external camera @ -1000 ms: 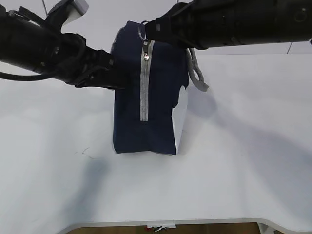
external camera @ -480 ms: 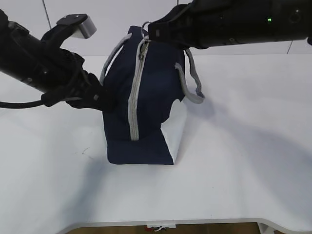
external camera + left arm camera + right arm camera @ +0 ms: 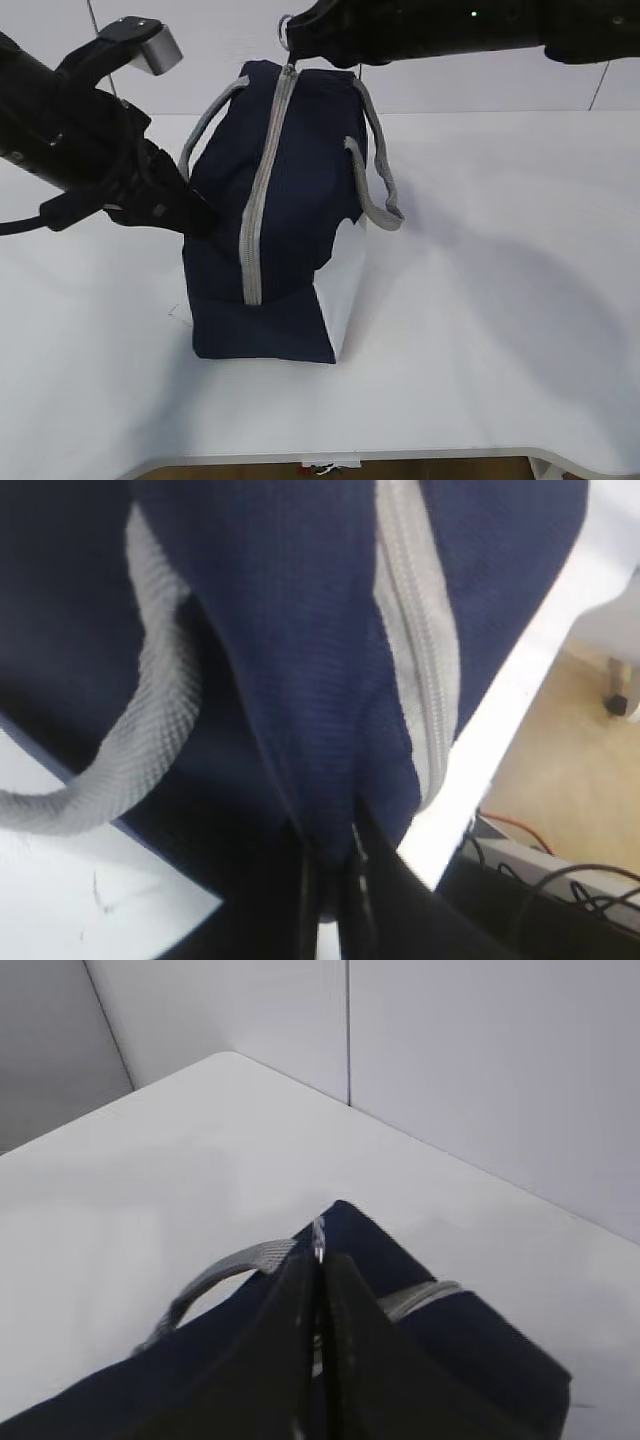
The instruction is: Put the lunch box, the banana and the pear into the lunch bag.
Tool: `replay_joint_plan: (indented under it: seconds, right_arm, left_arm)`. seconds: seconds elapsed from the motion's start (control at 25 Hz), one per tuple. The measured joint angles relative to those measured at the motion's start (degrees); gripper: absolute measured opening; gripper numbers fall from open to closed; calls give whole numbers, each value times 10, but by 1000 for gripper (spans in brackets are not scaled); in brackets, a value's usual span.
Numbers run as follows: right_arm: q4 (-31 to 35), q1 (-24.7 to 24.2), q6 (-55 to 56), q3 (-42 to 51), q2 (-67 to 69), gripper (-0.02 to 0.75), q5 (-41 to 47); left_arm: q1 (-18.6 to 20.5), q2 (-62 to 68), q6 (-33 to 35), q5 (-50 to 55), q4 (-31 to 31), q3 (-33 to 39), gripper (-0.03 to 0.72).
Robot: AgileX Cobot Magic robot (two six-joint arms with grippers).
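White table: lunch bag between both clamped pincers.

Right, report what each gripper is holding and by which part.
Left gripper pinches a fold of the lunch bag's navy side fabric. Right gripper is shut on the zipper pull at the bag's top end.

lunch bag — sharp, wholly in frame
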Motion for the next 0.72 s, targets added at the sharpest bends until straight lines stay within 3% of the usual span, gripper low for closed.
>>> replay_joint_plan:
  seconds: [0.32,0.72]
  right_arm:
    - [-24,0,0,-79,78,13,42]
    - [-24,0,0,-114,139,13,66]
  left_arm:
    - [0,-16,-7,28,36,0,-4]
    - [0,-18,-33,58,82,0,-4]
